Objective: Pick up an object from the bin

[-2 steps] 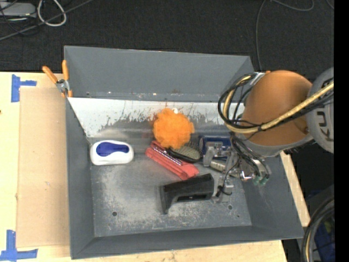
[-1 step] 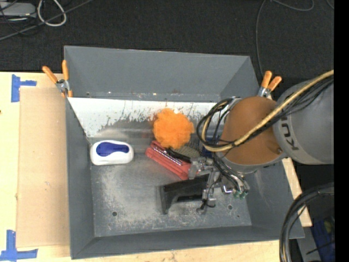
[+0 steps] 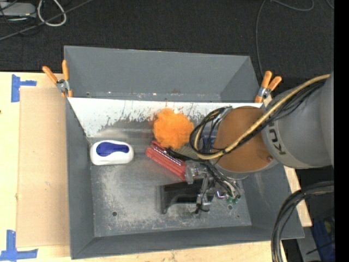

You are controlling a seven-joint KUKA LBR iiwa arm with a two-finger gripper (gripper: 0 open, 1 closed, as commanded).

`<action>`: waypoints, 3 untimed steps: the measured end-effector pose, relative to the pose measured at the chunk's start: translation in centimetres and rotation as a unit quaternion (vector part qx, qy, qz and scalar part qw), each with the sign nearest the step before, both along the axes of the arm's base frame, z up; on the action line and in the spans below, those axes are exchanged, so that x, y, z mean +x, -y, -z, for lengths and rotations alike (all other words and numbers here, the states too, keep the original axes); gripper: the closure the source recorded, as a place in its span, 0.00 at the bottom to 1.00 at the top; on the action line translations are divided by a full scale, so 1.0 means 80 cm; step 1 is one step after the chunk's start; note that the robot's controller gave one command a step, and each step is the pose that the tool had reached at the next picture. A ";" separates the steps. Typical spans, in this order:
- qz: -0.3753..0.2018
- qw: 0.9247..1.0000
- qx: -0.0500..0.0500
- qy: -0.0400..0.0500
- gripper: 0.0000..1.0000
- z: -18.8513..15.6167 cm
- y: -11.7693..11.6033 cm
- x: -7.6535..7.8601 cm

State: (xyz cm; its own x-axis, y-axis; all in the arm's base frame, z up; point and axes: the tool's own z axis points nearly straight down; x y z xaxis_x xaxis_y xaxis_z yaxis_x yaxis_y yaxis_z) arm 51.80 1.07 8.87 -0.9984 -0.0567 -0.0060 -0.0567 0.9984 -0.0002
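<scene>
My gripper (image 3: pixel 203 200) is low in the bin's front right part, under the orange cover on the wrist. It is down at the right end of a black, blocky object (image 3: pixel 175 196) that lies flat on the bin floor. Just behind the gripper, a flat red ribbed object (image 3: pixel 165 160) lies slanted, with its right end hidden under the arm. A fuzzy orange ball (image 3: pixel 171 128) rests behind the red object, near the back wall.
A white oval object with a blue top (image 3: pixel 112 152) lies at the left of the bin, well apart from the others. Bare floor stretches along the front left. The arm and its cables cover the bin's right side.
</scene>
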 end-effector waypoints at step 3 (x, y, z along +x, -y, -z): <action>0.122 0.993 0.002 -0.004 1.00 0.022 0.002 0.003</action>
